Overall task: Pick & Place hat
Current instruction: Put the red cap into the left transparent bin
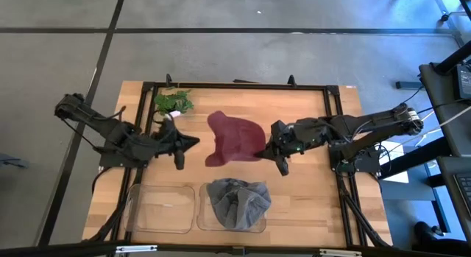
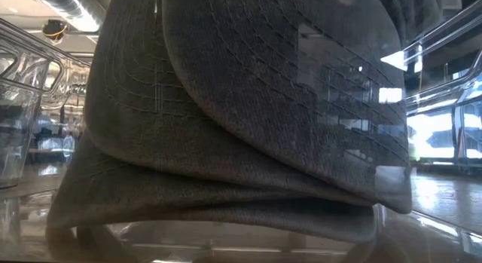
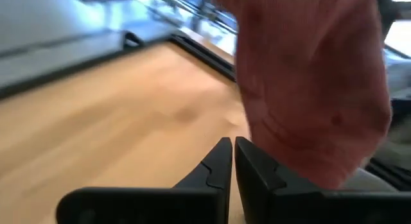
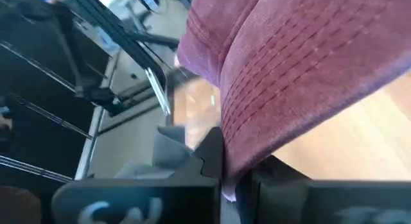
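A maroon cap (image 1: 234, 138) is held up in the air over the middle of the table; it also fills the right wrist view (image 4: 302, 70) and shows in the left wrist view (image 3: 308, 89). My right gripper (image 1: 269, 149) is shut on the cap's right side. My left gripper (image 1: 193, 141) is shut and stands just left of the cap, touching nothing; its fingers show close together in the left wrist view (image 3: 231, 156). A grey cap (image 1: 237, 201) sits in a clear bin near the table's near edge and fills the low view (image 2: 241, 120). My right gripper pinches the maroon cap's stitched brim (image 4: 239, 161) between its two fingers, at the brim's edge. The fingers come from the table's right, slanting down. The brim stands edge-on in the hold, above the bare wood; the crown (image 1: 228, 135) is off the table too.
An empty clear bin (image 1: 162, 208) stands left of the bin with the grey cap (image 1: 254, 226). A green leafy sprig (image 1: 173, 102) lies near the far left corner. A black frame (image 1: 243, 85) runs along the table's edges. Bare wood (image 1: 309, 198) lies at the near right.
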`<action>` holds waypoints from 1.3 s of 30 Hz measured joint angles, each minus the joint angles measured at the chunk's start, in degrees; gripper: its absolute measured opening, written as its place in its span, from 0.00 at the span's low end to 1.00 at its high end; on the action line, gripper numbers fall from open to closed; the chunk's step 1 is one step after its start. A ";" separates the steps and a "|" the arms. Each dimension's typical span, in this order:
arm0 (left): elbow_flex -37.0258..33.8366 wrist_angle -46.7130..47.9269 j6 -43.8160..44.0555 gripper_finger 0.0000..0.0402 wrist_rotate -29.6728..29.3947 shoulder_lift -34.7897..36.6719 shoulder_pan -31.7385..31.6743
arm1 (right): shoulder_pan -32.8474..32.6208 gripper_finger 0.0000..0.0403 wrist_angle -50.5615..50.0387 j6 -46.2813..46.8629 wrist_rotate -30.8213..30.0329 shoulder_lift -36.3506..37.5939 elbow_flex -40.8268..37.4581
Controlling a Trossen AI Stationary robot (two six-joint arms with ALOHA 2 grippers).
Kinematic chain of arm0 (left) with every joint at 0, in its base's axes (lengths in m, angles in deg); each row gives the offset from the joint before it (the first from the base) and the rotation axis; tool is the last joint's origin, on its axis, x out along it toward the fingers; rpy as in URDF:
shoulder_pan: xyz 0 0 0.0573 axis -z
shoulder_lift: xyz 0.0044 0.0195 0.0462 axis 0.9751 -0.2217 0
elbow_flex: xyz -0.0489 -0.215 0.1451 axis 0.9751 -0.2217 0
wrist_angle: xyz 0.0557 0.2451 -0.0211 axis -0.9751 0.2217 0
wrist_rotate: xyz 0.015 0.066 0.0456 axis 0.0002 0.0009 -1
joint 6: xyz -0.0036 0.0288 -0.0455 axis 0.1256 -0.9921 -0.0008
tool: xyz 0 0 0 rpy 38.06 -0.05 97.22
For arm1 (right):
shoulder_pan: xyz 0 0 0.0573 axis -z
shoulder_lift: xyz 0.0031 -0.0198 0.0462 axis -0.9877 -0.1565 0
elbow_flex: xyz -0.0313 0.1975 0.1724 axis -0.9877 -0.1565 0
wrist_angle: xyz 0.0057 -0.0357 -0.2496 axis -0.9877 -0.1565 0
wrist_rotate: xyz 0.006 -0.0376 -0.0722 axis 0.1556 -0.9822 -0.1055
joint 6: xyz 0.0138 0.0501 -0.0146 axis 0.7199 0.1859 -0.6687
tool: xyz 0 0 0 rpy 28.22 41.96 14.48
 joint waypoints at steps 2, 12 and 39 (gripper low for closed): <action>-0.97 -4.39 -1.37 0.05 5.91 -0.07 -1.78 | 0.02 0.04 3.13 -1.46 0.86 -0.02 0.01; -1.09 -22.26 -10.92 0.31 27.35 2.11 -6.02 | -0.54 0.04 11.18 -10.08 4.14 0.20 0.04; -1.09 -29.91 -14.14 0.49 30.36 4.19 -6.02 | -2.34 0.04 16.59 -22.38 2.10 -3.54 5.81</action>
